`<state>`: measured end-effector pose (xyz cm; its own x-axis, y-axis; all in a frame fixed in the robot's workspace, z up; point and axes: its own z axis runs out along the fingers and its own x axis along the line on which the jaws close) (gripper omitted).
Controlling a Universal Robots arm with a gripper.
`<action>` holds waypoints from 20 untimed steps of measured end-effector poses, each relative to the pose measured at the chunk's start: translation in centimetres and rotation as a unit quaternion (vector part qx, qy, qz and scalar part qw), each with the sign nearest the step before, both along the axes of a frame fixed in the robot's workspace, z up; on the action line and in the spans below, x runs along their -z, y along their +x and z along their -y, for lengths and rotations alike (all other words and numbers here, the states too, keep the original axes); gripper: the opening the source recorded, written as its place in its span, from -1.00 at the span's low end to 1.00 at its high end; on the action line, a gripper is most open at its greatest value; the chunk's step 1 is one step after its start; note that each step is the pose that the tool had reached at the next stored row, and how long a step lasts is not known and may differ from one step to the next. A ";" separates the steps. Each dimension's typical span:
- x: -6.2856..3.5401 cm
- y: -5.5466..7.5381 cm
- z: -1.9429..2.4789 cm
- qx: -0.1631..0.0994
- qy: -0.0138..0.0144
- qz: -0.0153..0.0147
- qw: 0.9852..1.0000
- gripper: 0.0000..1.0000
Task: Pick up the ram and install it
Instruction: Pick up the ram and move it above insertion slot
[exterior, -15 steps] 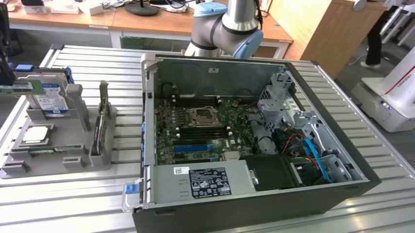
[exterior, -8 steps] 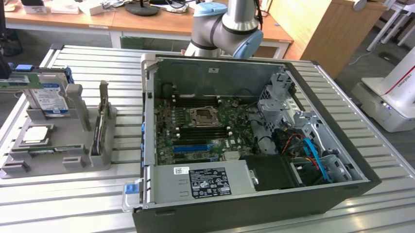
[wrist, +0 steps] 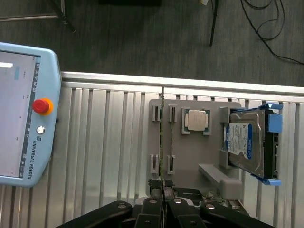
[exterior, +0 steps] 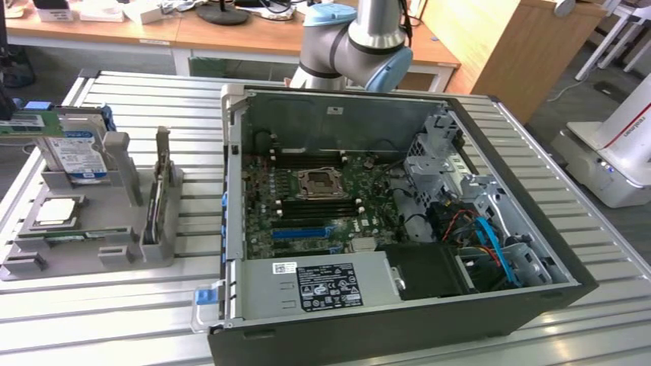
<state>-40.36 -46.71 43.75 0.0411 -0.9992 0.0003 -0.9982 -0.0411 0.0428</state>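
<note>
- The ram, a slim green circuit-board strip, is held in the hand above a grey plastic parts holder. Another ram strip is in a slot at the holder's near end.
- In the wrist view the ram shows edge-on as a thin line running between the holder's slot blocks.
- The holder sits on the slatted metal table, close to the table's edge at the exterior view's left.
- The black-fingered hand has its fingers closed with the ram between them. It is lined up with the ram's thin edge and gripping it.
- A boxy hard drive with a blue-white label stands in the holder's far end. A square silver processor chip lies flat in a recess between the drive and the holder's near end.
- An open black computer case lies in the middle of the table, its green motherboard exposed, just beside the holder.
- The silver-and-blue robot arm rises at the table's far edge behind the case.
- A light-blue teach pendant with a red button lies on the table near the holder.
</note>
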 end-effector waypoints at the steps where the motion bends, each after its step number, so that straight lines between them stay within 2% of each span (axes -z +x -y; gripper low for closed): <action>1: 0.00 0.0 0.00 0.000 0.000 0.000 1.000 -0.76; 11: 0.00 0.5 0.00 0.000 0.000 0.000 1.000 -0.76; 20: 0.00 2.2 0.01 0.000 0.000 0.000 1.000 -0.76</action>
<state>-38.16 -46.72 43.76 0.0412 -0.9992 0.0003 -0.9982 -0.0412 0.0429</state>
